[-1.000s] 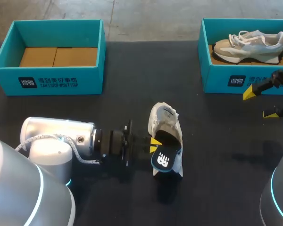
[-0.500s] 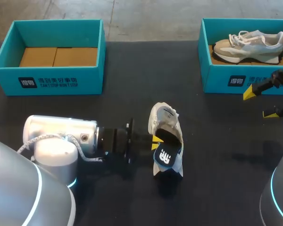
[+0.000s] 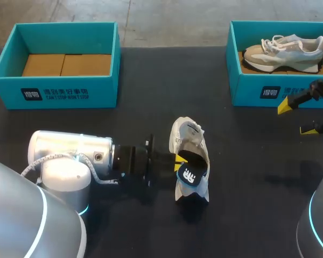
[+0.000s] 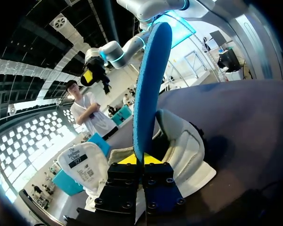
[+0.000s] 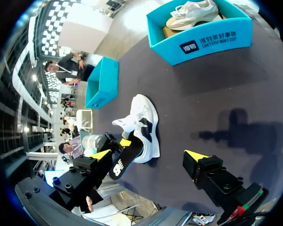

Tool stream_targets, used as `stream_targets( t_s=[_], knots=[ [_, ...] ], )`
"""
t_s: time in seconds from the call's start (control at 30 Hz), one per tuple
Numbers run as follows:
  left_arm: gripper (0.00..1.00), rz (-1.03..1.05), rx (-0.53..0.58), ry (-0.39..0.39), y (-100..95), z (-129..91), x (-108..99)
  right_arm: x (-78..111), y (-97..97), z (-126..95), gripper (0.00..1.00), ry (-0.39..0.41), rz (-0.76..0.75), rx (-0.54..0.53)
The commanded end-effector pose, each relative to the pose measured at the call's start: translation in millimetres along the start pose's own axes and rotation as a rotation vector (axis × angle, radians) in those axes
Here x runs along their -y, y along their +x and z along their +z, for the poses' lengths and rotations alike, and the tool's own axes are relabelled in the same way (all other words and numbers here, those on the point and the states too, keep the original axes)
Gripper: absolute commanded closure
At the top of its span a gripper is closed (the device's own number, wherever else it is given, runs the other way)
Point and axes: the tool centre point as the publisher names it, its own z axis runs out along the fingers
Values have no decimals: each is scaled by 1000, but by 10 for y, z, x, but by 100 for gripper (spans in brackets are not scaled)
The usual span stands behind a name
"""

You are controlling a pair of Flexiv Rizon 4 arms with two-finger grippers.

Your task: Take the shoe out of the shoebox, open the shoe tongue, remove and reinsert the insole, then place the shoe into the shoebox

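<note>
1. The shoe on the black table is white.
2. The insole is blue on 1 side and black with a white mark on the other.
3. The left box and right box are teal with black print.
4. The other shoe is tan and white.

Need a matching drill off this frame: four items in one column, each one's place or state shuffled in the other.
Items
1. insole
2. white shoe
3. left shoebox
4. right claw

Places or states
A. open, in front of the right shoebox
B. has no shoe in it
C. on the table, between the two boxes
D. clamped in the left claw, at the shoe's opening

Pairs: 1-D, 2-C, 3-B, 4-A
</note>
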Motion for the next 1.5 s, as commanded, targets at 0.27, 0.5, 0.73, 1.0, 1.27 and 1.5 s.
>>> stream_targets(
  t_s=[0.27,0.5,0.73,1.0,1.27,1.5],
  knots=[
    [70,1,-8,10,23,-33,54,2,5,8,0,0,2,4],
    [63,15,-11,35,11,-35,177,2,5,8,0,0,2,4],
    [63,28,-28,68,25,-5,300,2,5,8,0,0,2,4],
    [66,29,-48,74,59,-34,353,2,5,8,0,0,2,4],
    [100,34,-49,63,59,-78,352,2,5,8,0,0,2,4],
    [100,40,-56,68,89,-55,344,2,5,8,0,0,2,4]
  ],
)
